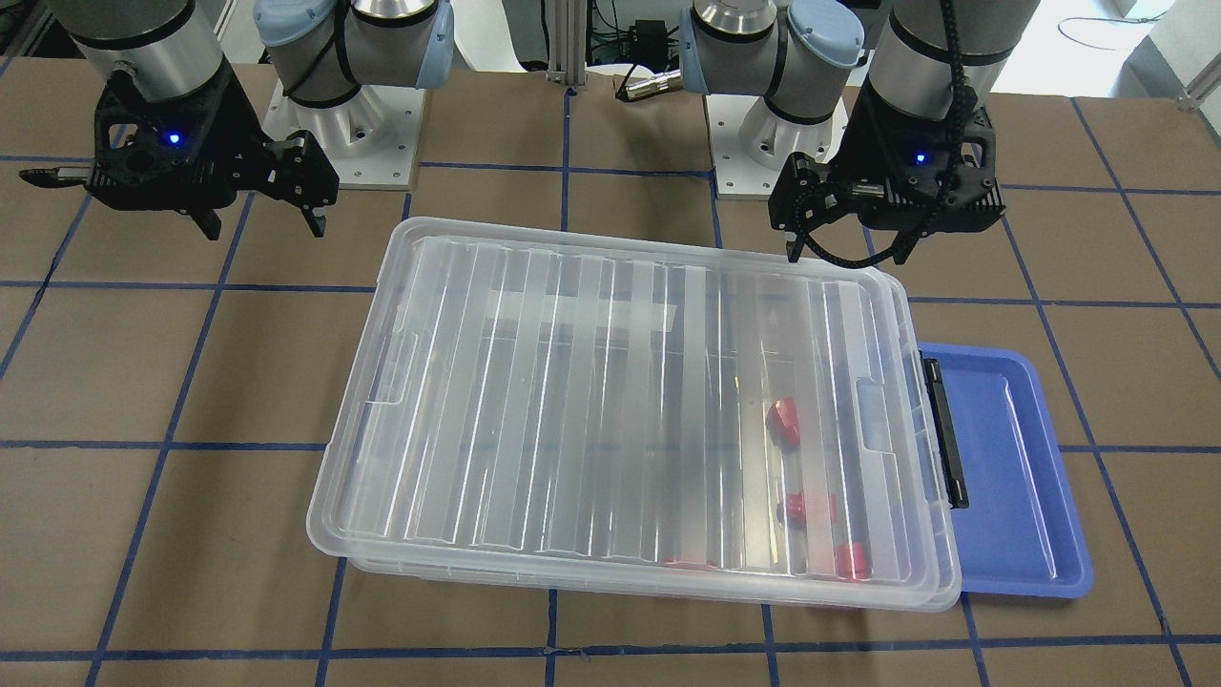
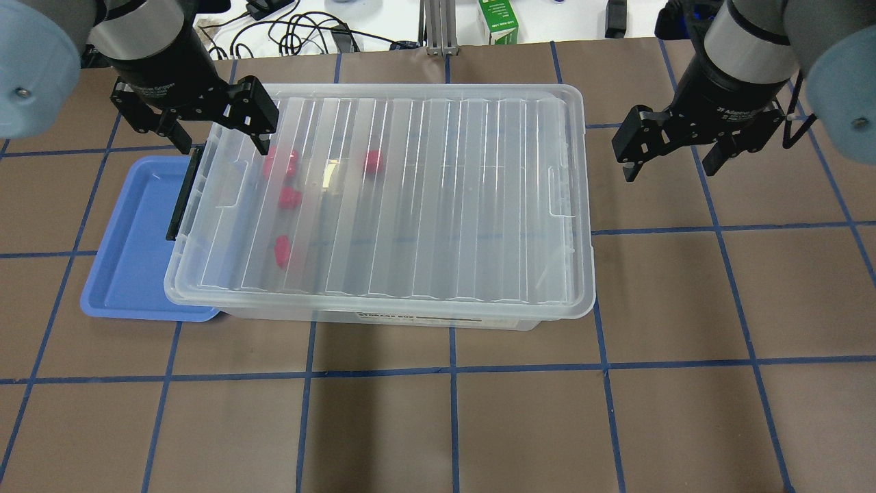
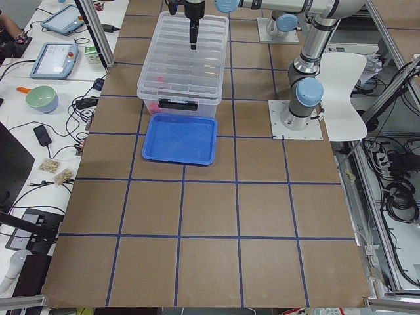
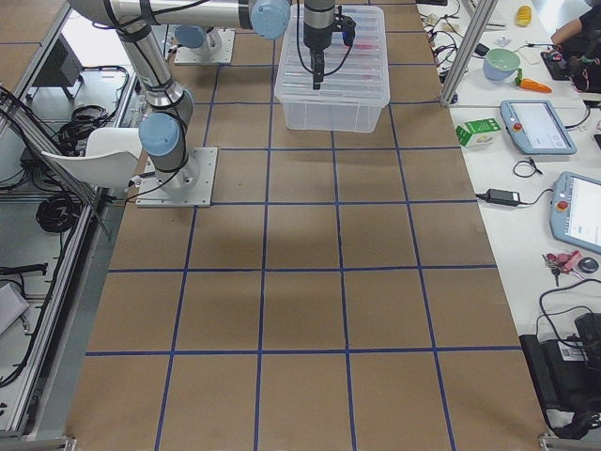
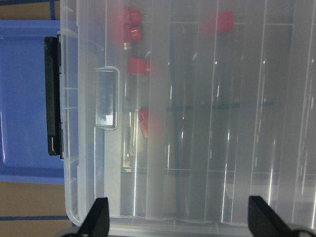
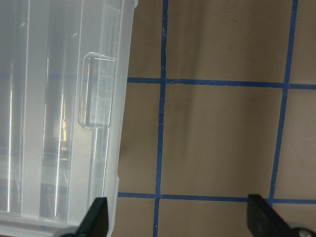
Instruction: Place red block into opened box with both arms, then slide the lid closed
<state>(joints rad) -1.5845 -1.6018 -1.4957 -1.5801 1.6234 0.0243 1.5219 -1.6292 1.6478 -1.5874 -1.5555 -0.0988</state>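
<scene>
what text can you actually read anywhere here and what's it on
Label on the box front wall: print too small.
"2F Adaptive": band above the right gripper; the rest is blurred.
Band above the left gripper: too blurred.
Green carton: print too small.

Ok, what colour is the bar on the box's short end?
Black; the bar shows best in the left wrist view, against the blue tray.
</scene>
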